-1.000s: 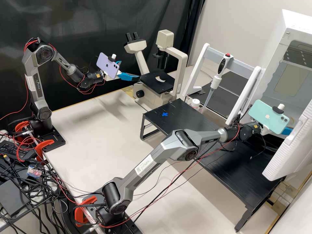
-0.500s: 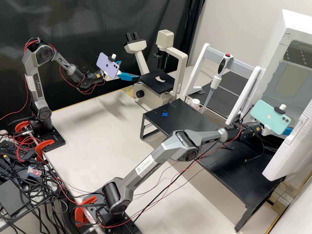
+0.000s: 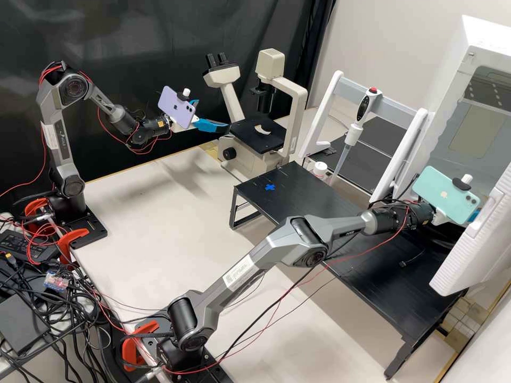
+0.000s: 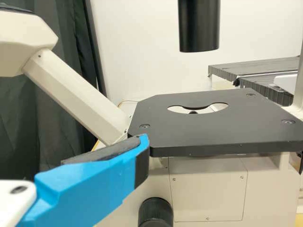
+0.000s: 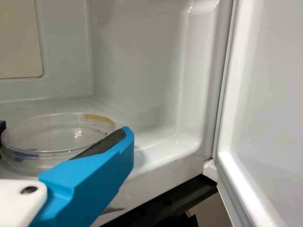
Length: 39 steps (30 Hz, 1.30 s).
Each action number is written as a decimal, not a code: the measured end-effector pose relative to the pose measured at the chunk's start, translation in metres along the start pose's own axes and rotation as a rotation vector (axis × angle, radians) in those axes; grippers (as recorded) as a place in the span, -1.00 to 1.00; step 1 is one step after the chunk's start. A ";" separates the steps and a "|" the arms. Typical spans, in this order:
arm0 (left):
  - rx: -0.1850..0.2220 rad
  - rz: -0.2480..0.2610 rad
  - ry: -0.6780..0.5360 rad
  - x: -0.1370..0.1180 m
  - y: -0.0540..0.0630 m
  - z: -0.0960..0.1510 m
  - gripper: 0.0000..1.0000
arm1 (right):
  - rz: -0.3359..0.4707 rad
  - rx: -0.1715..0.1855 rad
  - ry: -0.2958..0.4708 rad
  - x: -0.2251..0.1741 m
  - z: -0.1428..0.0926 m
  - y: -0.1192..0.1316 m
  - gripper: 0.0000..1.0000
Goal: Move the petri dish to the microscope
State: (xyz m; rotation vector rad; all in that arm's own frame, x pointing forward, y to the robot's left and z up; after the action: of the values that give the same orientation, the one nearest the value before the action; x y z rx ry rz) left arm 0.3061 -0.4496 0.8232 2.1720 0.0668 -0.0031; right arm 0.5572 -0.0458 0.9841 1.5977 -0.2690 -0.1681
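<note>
In the high view, my left gripper (image 3: 213, 114) stands open beside the microscope stage (image 3: 258, 134). The left wrist view has one blue finger of my left gripper (image 4: 90, 182) by the corner of the black stage (image 4: 213, 130), with its round cut-out. At the white cabinet, my right gripper (image 3: 473, 215) is mostly hidden by the mint phone and the door. In the right wrist view, a clear petri dish (image 5: 52, 137) with a tan mark on its rim lies inside the cabinet. My right gripper (image 5: 64, 129) is closed, one finger on each side of the dish.
The cabinet's open door (image 3: 479, 239) stands close to the right arm. A pipette (image 3: 353, 133) hangs on a white rack behind the low black table (image 3: 298, 197). Over the stage hangs the microscope's black condenser (image 4: 199, 26).
My right gripper has moved a little farther right and down in the high view, deeper behind the cabinet door's edge, and its arm has stretched out. The left arm has kept still.
</note>
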 end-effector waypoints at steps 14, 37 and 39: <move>0.000 0.000 0.000 0.000 0.000 0.000 1.00 | -0.016 0.008 -0.022 -0.006 0.008 -0.002 -1.00; 0.000 0.000 0.000 0.000 0.000 0.000 1.00 | -0.171 0.092 0.000 -0.128 0.013 0.016 -1.00; 0.000 0.000 0.000 0.000 0.000 0.000 1.00 | -0.188 0.102 0.006 -0.150 0.012 0.017 -1.00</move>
State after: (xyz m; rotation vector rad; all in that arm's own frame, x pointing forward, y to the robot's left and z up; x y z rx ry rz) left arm 0.3061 -0.4496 0.8232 2.1720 0.0668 -0.0031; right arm 0.4089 -0.0170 0.9918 1.7245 -0.1241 -0.2986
